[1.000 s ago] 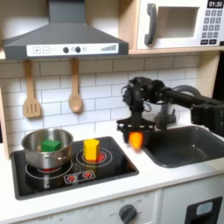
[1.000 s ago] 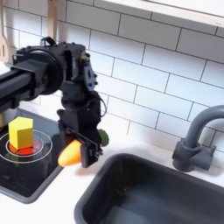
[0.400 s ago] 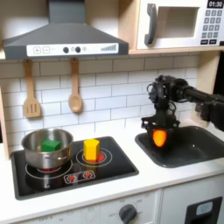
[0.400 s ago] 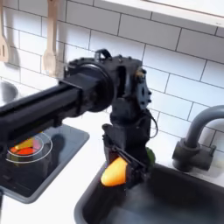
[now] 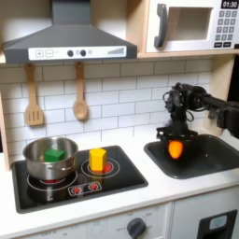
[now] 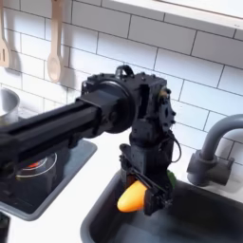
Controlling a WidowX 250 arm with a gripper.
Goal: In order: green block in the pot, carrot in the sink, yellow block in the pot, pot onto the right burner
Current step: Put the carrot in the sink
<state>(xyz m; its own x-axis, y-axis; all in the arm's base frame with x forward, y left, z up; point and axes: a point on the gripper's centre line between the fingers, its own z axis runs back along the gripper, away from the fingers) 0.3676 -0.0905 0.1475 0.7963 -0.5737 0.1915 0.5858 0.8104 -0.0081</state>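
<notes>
Sink [image 5: 207, 155] sits at the first exterior view's right of the cooktop [image 5: 75, 182]. Pot [image 5: 50, 159] holds the green block [image 5: 56, 154], yellow block [image 5: 97, 159] beside it. Claw [image 5: 175, 149] clenched on the carrot [image 5: 175, 148], hanging over the sink.

White toy-kitchen worktop [image 5: 140, 201] carrying a glossy black cooktop [image 5: 121, 177] at the first exterior view's left and a dark grey rectangular sink [image 5: 210, 161] recessed at its right. A round shiny silver metal pot [image 5: 50, 159] stands on one red-orange spiral burner, and a small yellow block [image 5: 96, 159] on the other burner [image 5: 105, 168].
</notes>
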